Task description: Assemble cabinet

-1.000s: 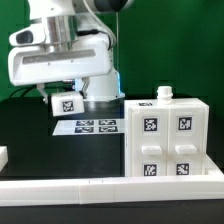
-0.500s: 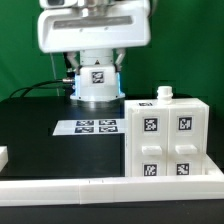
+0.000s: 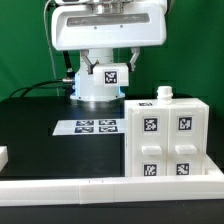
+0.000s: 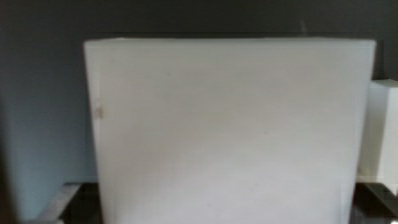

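The cabinet, a big white box with two tall tagged fronts, stands on the black table at the exterior view's right, with a small white knob on its top. My gripper hangs high above the table, behind and to the exterior view's left of the cabinet. It is shut on a white part with a tag. In the wrist view this white part fills most of the picture, and dark fingers show at its two sides.
The marker board lies flat on the table left of the cabinet. A white rail runs along the front. A small white piece sits at the far left. The white pedestal stands behind.
The arm has swung to the exterior view's right and risen, carrying the white tagged part from low on the left to in front of the pedestal.
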Motion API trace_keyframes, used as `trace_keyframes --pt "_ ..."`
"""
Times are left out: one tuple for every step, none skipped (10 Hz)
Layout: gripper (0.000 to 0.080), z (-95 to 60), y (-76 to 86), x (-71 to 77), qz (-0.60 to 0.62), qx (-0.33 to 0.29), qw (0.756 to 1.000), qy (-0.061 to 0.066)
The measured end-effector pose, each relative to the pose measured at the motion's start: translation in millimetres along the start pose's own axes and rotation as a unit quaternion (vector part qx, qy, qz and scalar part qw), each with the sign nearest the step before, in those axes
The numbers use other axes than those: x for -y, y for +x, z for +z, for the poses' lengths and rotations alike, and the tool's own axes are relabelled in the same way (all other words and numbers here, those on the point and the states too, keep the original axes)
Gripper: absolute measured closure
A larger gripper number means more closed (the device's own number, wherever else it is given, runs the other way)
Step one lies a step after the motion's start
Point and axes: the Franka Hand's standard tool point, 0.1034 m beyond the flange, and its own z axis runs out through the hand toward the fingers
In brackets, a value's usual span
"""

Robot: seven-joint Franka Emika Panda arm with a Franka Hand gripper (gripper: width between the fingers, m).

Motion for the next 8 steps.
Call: trace_keyframes --pt "0.0238 -12.2 11.4 10.3 -0.006 0.002 1.0 0.004" --pt "0.0237 -20.5 25.8 22.1 -0.013 -0.01 1.0 0.005" --pt "0.0237 -25.8 41.7 35.8 -0.023 -0.019 1.0 0.005" --pt "0.0236 -29.7 59.5 47.8 -0.029 -0.027 0.999 0.006" --pt "0.0236 -31.5 74.1 55.4 -0.034 -0.028 0.999 0.006" --pt "0.0236 -32.2 84.3 61.0 -0.036 -0.028 0.999 0.005" --pt "0.0236 -29.2 95.2 66.0 -0.041 -0.031 0.999 0.005" --pt "0.0236 -27.1 94.2 65.2 -0.04 -0.03 0.999 0.004"
